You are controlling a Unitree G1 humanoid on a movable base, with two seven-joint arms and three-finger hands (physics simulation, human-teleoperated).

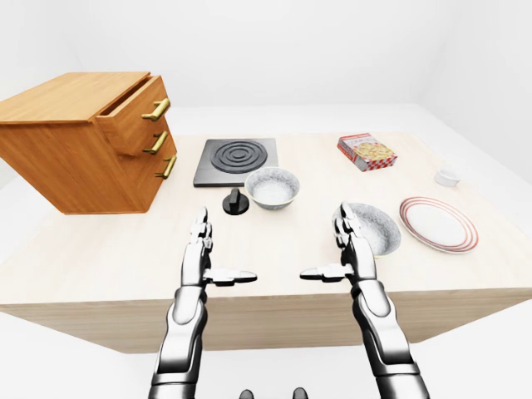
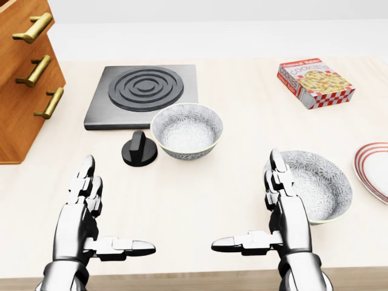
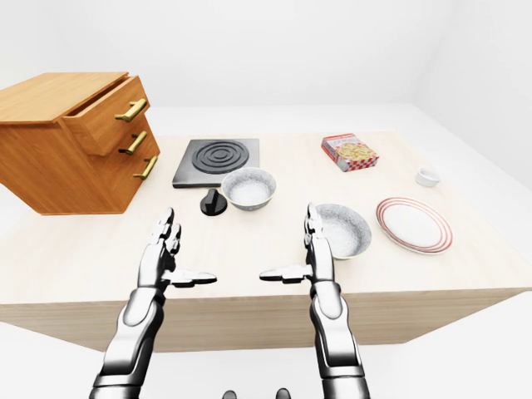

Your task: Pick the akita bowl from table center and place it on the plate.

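Note:
A grey-white patterned akita bowl (image 2: 186, 130) sits upright at the table's middle, just below the black hob. A second, similar bowl (image 2: 318, 185) stands to its right, close to the red-rimmed white plate (image 1: 438, 223). Both hands hover low over the near part of the table, below the bowls in the head view. My left hand (image 2: 112, 212) is open, fingers straight and thumb pointing right, holding nothing. My right hand (image 2: 251, 206) is open too, thumb pointing left; its fingers overlap the left rim of the second bowl in the view.
A wooden drawer cabinet (image 1: 83, 141) fills the left, its top drawer slightly pulled out. A black hob plate (image 1: 237, 160) and a black knob (image 2: 139, 149) lie near the centre bowl. A cookies box (image 1: 366, 152) and a small white cup (image 1: 447, 176) sit at the upper right.

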